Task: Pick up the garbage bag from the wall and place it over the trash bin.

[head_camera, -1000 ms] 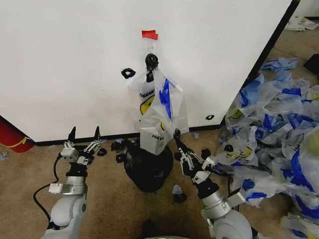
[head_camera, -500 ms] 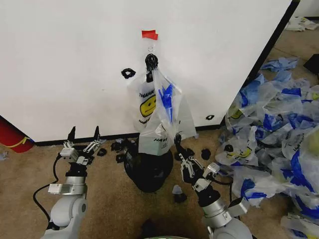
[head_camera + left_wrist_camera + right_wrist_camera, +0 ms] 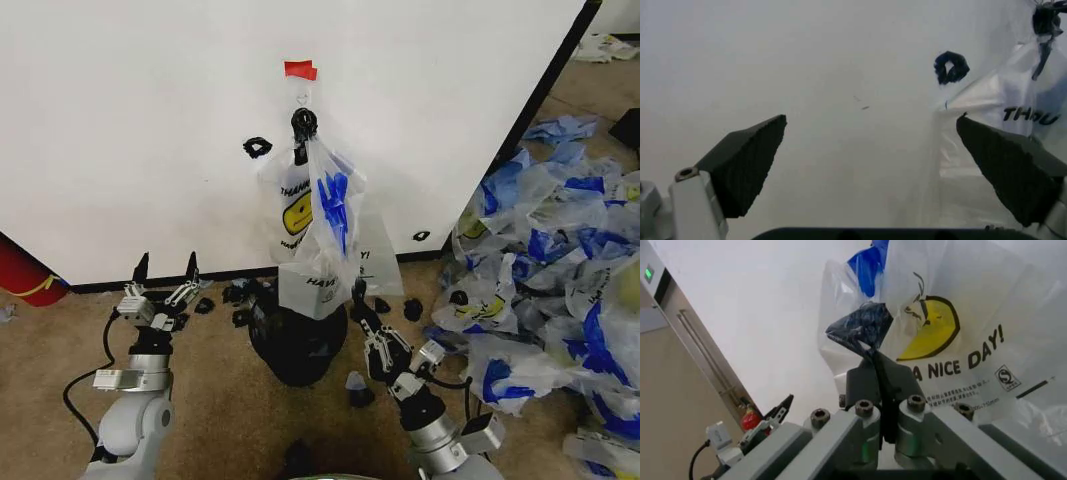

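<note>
Right hand (image 3: 358,296) just right of the trash bin (image 3: 298,345), low against the hanging garbage bag (image 3: 318,225). In the right wrist view, fingers (image 3: 875,375) pressed flat together, pinching a dark crumpled wad of plastic film at the tips; whether that wad belongs to the bag, cannot tell for certain, though it lies touching the bag's printed face. Left hand (image 3: 163,272) left of the bin, near the base strip of the wall (image 3: 130,120), fingers spread wide, holding nothing, idle.

Garbage bag directly above the bin, top hooked on the black clip (image 3: 304,124) under the red tape piece (image 3: 300,70), lower edge draped onto the bin's rim. Smiley face and blue handles turned outward, body twisted slightly.

Step in hand, as judged: taking hold of the bag for removal from the wall. Not yet unhooked; placement over the bin not begun.

Next move, as judged: calls for a lift clear of the clip without tearing the thin film, then a second hold by the left hand to spread the mouth wider than the rim.

Loose pile of similar bags (image 3: 545,260) on the floor well right of the bin; small black scraps (image 3: 236,295) around its base.
</note>
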